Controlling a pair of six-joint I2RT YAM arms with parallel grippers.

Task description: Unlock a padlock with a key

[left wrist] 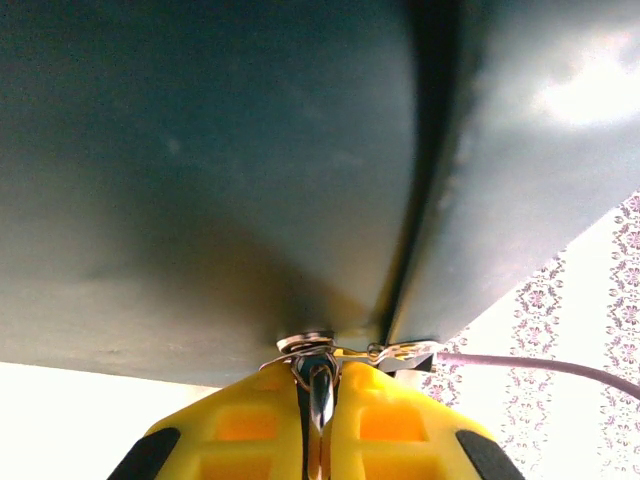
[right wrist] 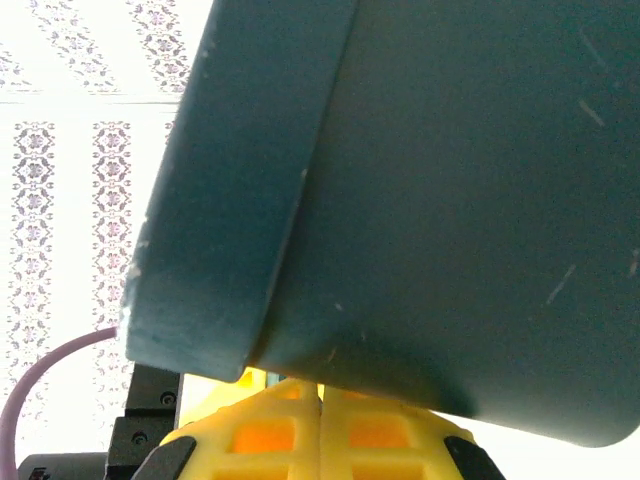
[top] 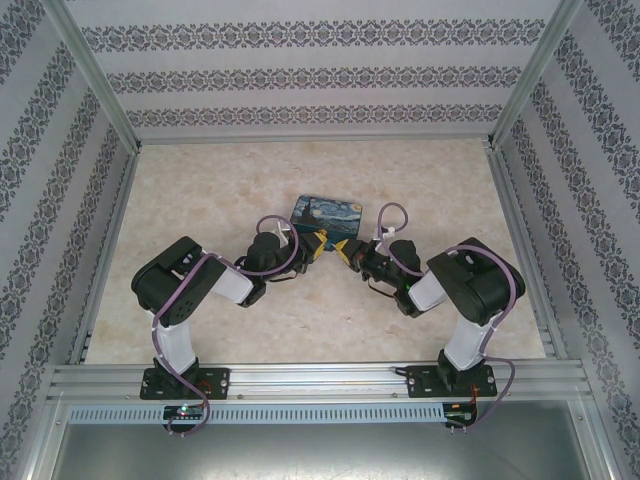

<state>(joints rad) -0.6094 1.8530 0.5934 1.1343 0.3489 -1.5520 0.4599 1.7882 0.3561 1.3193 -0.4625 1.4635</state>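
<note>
— Left end effector (top: 318, 240) is clamped shut on a small silvery metal piece (left wrist: 320, 388), with a thin wire loop (left wrist: 298, 352) beside it, hard against the edge of the blue tin (top: 327, 212).
— Key or padlock shackle?
— We cannot tell; it is tiny and we see it end-on. Whichever it is, it sits at the tin's near edge, between our two arms, over the worktop (top: 250, 320).
— And the right end effector (right wrist: 320, 408)?
— Its fingers are pressed together with nothing visible between them, close up against the tin.
— How will these bits handle?
— We judge both light, hard and smooth, so they will swivel or slip in the pads. We would take the key flat across its head, blade free. We would take the padlock by its body, never the thin shackle, with the keyhole left open. The tin looks light too; a push may slide it.
</note>
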